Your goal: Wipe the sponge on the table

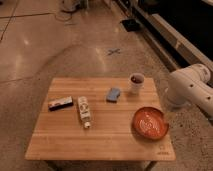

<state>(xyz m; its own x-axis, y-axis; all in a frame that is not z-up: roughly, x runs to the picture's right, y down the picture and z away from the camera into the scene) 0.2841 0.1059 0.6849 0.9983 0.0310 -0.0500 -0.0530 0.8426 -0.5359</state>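
The sponge (pixel 113 94) lies flat on the table (pixel 107 137), just beside the cup (pixel 136 83). The gripper is out of view, its state untellable; only the arm (pixel 192 86) shows, on the cup's other side. A good wipe needs flat pressure and strokes clear of that cup.

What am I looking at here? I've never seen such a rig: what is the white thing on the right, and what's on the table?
One camera looks down on a square wooden table. The bulky white shape at the right is part of the robot's arm; its gripper is outside the picture, so nothing can be seen held. On the table, left to right: a dark box, a bottle lying on its side, a blue sponge, a cup and an orange plate. The sponge lies free, with nothing touching it.
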